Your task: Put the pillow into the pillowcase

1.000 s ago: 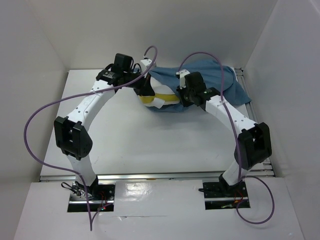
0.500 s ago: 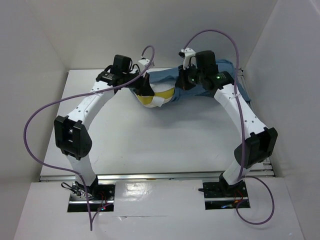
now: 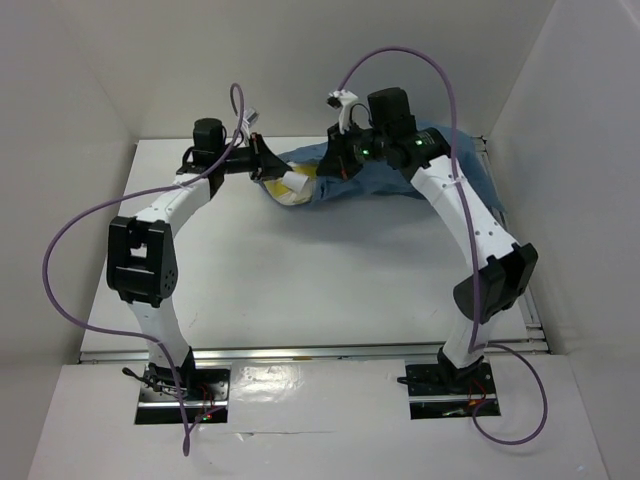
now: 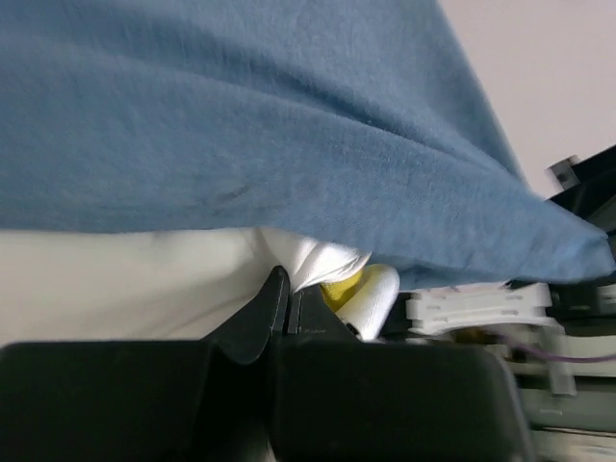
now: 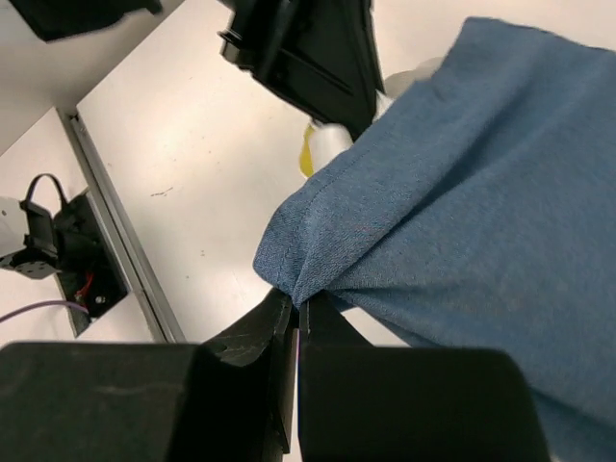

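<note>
My left gripper [image 4: 287,291] pinches the pillow [image 4: 318,262] by its yellow-edged end, which pokes out of the pillowcase [image 5: 481,192] mouth. My right gripper [image 5: 295,300] is clamped on the pillowcase hem just beside that end, so it looks best placed to draw the mouth leftward over it.

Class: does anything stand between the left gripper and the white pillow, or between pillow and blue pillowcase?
Nothing visible. The left gripper pinches the soft white pillow; the right gripper holds the hem of the dusty-blue cloth pillowcase.

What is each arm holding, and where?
Left jaws: the pillow, at its white corner by the yellow strip. Right jaws: the pillowcase, at its hemmed edge.
</note>
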Available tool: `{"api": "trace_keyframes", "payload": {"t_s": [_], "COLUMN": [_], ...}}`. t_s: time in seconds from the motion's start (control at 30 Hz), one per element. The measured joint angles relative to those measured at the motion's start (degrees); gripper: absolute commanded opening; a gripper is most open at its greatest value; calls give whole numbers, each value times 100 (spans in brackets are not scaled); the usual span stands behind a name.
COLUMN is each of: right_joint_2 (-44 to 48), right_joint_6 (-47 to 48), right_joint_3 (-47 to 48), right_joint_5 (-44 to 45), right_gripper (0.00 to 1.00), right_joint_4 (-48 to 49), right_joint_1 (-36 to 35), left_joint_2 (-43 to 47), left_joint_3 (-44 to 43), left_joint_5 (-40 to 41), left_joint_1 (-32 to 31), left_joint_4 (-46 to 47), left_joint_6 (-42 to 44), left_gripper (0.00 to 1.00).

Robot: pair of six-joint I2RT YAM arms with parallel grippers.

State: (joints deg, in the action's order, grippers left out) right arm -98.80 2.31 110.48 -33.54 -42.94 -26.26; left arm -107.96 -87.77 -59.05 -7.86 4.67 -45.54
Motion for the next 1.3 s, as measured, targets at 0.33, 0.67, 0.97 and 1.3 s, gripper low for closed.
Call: {"api": "trace_keyframes", "payload": {"t_s": [0.33,0.67,0.97,1.3], "right_joint_2": [-1152,-2070,-1991,-1609], "right_joint_6": [-188,-396,-387,48], "right_joint_3": [1257,2549,2461,2041], "right_joint_5": [0,-61,-345,-260], "right_gripper": [0,0,0,0], "right_joint_4": [-96,-133,28,229], "right_joint_1": [-599,-664,-1003,-1547], "left_joint_2": [-258,-352,-610,-778], "left_joint_3": [855,763,763,612], "left_joint_5": [-304,-181,-120,-177], "left_joint_1": [-11,-105,-125,24], "left_joint_4": [2675,3720,4293,4588], "left_joint_6": [-3110,-4179,-4586,-4771], "left_gripper": [0,0,0,0]}}
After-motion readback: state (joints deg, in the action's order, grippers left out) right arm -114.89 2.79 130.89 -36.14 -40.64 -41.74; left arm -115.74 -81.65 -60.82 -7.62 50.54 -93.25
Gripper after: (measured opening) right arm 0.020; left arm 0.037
